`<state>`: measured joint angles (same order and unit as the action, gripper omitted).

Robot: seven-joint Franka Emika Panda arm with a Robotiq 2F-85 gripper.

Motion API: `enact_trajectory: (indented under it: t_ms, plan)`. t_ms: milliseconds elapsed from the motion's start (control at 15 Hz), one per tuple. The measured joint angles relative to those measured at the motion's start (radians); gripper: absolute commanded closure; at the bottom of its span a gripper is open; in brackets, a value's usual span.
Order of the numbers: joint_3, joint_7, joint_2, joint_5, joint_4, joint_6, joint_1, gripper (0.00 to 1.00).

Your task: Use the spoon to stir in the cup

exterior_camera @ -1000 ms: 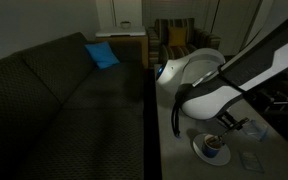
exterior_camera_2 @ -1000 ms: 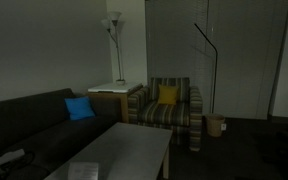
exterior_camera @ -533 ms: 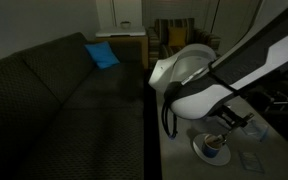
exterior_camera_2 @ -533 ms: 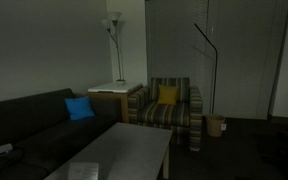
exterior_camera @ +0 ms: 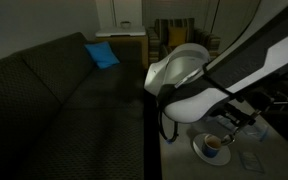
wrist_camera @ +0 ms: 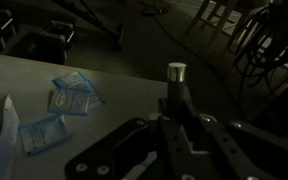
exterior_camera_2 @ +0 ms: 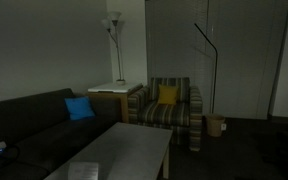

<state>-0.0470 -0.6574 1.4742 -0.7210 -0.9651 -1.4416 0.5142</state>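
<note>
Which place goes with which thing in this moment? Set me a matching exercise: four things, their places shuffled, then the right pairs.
Things:
1. cup
2. blue cushion
3. yellow cushion
4. pale blue packets

Places:
A. on the striped armchair
B. flat on the table
C. on the white saucer
D. on the dark sofa

Pairs: 1-C; 2-D; 3-A; 4-B
</note>
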Motion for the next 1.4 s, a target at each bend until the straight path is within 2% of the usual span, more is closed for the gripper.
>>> enact_trajectory:
  t_ms: [667, 1200, 1400]
  plan:
    - [0.0, 0.047, 0.001, -0.068, -0.004, -0.068, 0.0, 0.96]
    - [-0.001, 0.065, 0.005, -0.068, -0.05, -0.293, -0.026, 0.96]
    - [-0.001, 0.065, 0.005, -0.068, -0.065, -0.342, -0.045, 0.96]
